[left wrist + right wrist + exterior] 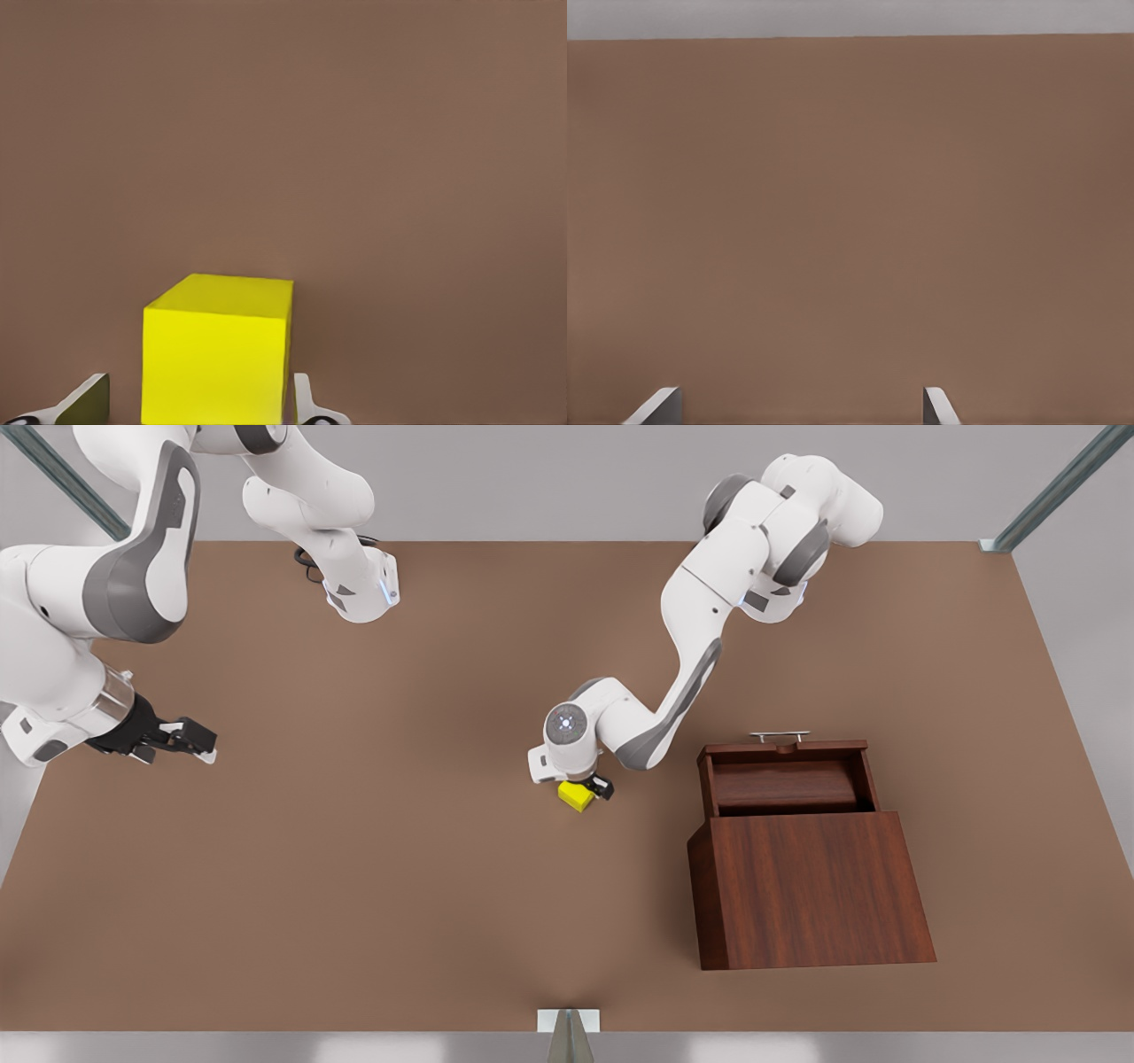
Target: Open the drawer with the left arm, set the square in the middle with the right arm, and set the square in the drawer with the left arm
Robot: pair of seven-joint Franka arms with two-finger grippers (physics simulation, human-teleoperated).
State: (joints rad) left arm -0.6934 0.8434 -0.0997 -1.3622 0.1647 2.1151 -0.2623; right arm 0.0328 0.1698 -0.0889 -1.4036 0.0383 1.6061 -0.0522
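**A:** Brown surface everywhere, and grey walls behind it. You can see the wooden box on the front view's right. Its drawer is pulled out toward the far side, silver handle showing, and nothing is inside it.

**B:** So the opening part looks done?

**A:** I think so. And the square sits near the middle of the surface, to the left of the box, so that part looks done too.

**B:** What is left for you?

**A:** Your left end effector is right down at the square. In the left wrist view the fingers are spread, one on each side of the square, not squeezing it yet. You need to pinch it, lift it and drop it in the drawer.

**B:** And the other arm?

**A:** Your right end effector waits far off at the left, fingers spread, holding nothing.

**B:** Any words to read?

**A:** No writing or labels that I can see.
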